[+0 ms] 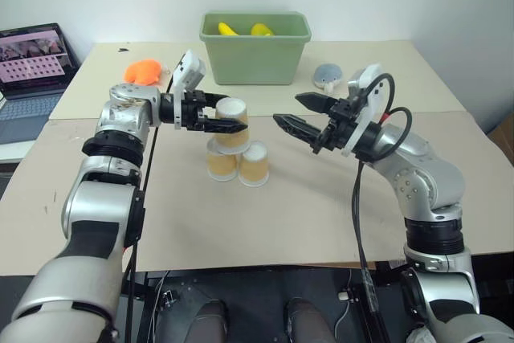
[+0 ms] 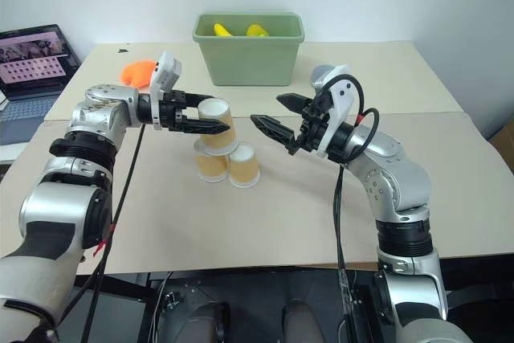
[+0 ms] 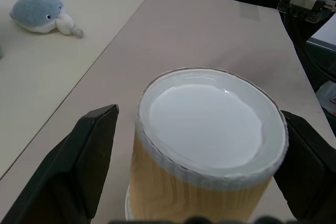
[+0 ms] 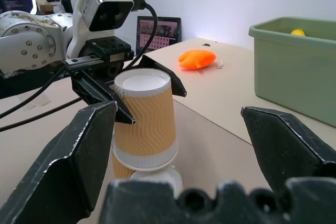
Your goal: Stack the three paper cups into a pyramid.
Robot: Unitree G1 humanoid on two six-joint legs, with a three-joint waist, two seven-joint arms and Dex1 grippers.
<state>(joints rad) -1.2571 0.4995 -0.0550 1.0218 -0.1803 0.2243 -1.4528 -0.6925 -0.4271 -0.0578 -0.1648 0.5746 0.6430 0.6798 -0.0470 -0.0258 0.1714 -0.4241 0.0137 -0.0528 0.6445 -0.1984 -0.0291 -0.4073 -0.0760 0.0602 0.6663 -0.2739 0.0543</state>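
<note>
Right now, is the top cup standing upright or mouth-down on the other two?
Mouth-down. The top cup shows its white base facing up and its wider rim resting on the two base cups beneath.

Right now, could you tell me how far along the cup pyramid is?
Nearly done. Two base cups stand side by side, upside down, and the top cup sits inverted across them. The left gripper flanks that cup with fingers spread clear of its sides, so it looks released. The right gripper hangs open beside the stack. What remains is drawing the left gripper away without nudging it.
</note>
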